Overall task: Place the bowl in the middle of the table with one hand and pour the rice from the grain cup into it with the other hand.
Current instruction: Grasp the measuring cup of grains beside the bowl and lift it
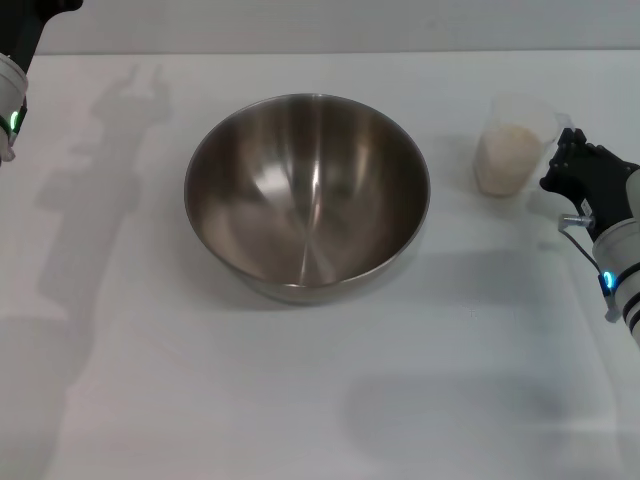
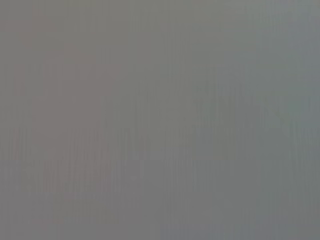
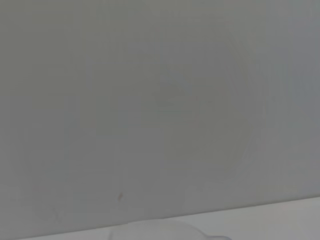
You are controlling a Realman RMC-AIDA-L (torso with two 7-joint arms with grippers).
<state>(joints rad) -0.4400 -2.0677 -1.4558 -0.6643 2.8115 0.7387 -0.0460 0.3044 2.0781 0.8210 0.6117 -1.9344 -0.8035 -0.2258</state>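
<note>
- Head view: bowl (image 1: 307, 195) sits upright on the table (image 1: 300, 400), about mid-table, steel inside bare, no grains in it.
- Grain cup (image 1: 514, 146) stands upright to the bowl's right, well apart from it, toward the far side of the table. Rice (image 1: 507, 158) fills most of it, level and off-white.
- Right gripper (image 1: 562, 160) is just beside the cup on its right, black fingers close to the cup's handle side. Whether they touch it cannot be told, but they are nearly closed.
- Left gripper: only a bit of the left arm (image 1: 12, 90) shows at the upper left edge, well away from the bowl; its fingers are out of view, so their state cannot be told.
- Left wrist view: flat grey field, nothing readable. Adds nothing to the head view.
- Right wrist view: mostly pale grey wall, with a strip of white table (image 3: 280, 220) along one edge. A faint pale curved shape sits on that strip, too dim to identify. No fingers show here.
</note>
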